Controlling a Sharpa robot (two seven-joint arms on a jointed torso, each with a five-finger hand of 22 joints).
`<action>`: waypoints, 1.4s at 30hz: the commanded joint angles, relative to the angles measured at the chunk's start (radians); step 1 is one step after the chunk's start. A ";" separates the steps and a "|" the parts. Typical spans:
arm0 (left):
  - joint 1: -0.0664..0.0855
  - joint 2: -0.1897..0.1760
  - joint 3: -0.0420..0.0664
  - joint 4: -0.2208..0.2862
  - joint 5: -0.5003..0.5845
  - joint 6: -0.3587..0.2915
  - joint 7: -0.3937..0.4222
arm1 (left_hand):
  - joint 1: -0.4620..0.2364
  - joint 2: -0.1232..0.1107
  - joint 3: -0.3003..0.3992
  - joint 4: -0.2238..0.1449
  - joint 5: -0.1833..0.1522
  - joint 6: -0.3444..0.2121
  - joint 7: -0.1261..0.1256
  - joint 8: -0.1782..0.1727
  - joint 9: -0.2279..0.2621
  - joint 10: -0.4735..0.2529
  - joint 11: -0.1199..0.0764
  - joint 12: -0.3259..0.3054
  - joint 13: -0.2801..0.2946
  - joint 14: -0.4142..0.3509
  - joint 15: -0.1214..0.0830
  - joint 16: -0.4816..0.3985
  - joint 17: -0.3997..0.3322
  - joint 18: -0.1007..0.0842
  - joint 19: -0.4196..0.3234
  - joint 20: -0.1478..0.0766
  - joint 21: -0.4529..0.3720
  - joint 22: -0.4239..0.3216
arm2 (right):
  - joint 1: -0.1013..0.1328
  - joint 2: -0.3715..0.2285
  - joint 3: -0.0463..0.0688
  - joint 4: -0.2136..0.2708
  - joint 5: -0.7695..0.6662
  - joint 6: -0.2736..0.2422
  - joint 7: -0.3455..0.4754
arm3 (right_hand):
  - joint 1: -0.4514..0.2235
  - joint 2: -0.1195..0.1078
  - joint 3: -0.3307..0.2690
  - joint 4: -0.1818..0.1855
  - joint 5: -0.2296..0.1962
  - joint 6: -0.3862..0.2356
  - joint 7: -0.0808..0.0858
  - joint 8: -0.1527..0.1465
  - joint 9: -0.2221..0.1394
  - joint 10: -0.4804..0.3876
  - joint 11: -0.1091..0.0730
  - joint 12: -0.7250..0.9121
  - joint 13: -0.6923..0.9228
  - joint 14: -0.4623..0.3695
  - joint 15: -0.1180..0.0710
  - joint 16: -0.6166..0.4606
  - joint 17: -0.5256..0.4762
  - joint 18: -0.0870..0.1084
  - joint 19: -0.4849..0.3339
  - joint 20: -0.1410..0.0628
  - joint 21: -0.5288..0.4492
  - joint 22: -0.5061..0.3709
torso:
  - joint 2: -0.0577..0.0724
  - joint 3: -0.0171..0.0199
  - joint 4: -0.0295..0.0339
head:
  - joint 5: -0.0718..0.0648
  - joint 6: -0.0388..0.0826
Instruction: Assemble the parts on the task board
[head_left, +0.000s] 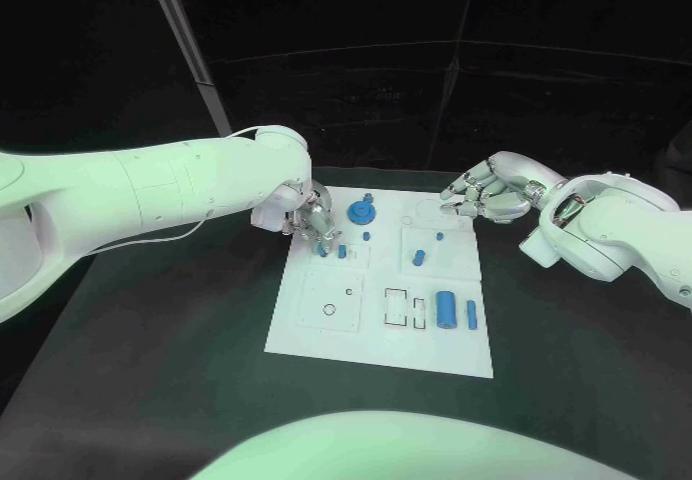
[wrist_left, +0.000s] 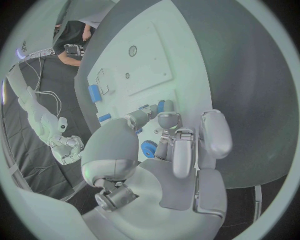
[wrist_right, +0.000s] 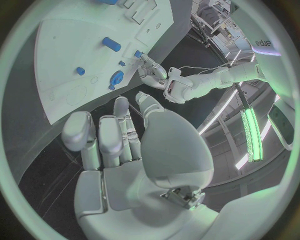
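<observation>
Black, matte worktop (head_left: 159, 350) lies nearest, open on both sides of the flat white board (head_left: 378, 345), whose near edge sits well clear of the worktop's near edge. Two blue cylinders (head_left: 446, 311) lie side by side at the board's near right, beside rectangular outlined recesses (head_left: 397, 306); two small round holes mark the near-left panel. Farther off, a short blue peg (head_left: 420, 257) lies mid-board, and a round blue disc with a knob (head_left: 362, 212) stands near the far edge. Left hand (head_left: 315, 222), glossy silver, reaches down at the board's far left corner, its fingers (wrist_left: 164, 121) drawn together on a small blue part (head_left: 320, 252) held above the board. Right hand (head_left: 490, 193) hovers off the far right corner, fingers (wrist_right: 116, 131) curled in, holding nothing.
</observation>
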 joint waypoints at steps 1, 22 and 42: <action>-0.004 0.004 -0.001 -0.001 0.003 0.014 -0.003 | 0.000 0.011 0.142 -0.139 0.003 0.005 -0.001 0.001 0.000 0.002 -0.002 0.000 -0.002 0.106 -0.003 0.006 0.263 -0.011 0.003 -0.001 0.000 -0.001 | 0.002 0.001 0.000 0.001 0.003 0.001 0.009 | 0.004 -0.004 0.000 0.005 0.006 -0.007 -0.003 0.004 -0.001 -0.004 0.000 -0.002 -0.001 0.011 -0.004 -0.007 0.000 0.017 -0.006 -0.001 -0.004 -0.001 | -0.001 0.0000 0.0001 | 0.000 -0.002; -0.004 0.010 -0.001 -0.008 0.003 0.033 -0.004 | -0.030 0.016 -0.020 -0.097 -0.020 0.032 -0.014 -0.039 0.024 0.024 -0.010 0.019 0.039 0.106 -0.007 0.006 0.263 -0.011 0.002 -0.004 -0.006 0.002 | 0.002 0.001 0.000 0.001 0.003 0.003 0.009 | 0.004 -0.004 0.000 0.005 0.006 -0.007 -0.003 0.004 -0.001 -0.004 0.000 -0.002 -0.001 0.011 -0.004 -0.007 0.000 0.017 -0.006 -0.001 -0.004 -0.001 | 0.000 0.0003 0.0003 | -0.002 -0.003; -0.004 0.011 -0.001 -0.016 0.003 0.046 -0.005 | -0.090 0.027 -0.118 -0.028 -0.023 0.057 -0.015 -0.085 0.029 0.022 -0.009 0.019 0.051 0.106 -0.008 0.006 0.263 -0.012 0.004 -0.005 -0.012 0.003 | 0.002 0.002 0.000 0.001 0.003 0.003 0.010 | 0.004 -0.004 0.000 0.005 0.006 -0.007 -0.003 0.004 -0.001 -0.004 0.000 -0.002 -0.001 0.011 -0.004 -0.007 0.000 0.017 -0.006 -0.001 -0.004 -0.001 | -0.001 0.0000 0.0003 | -0.003 -0.003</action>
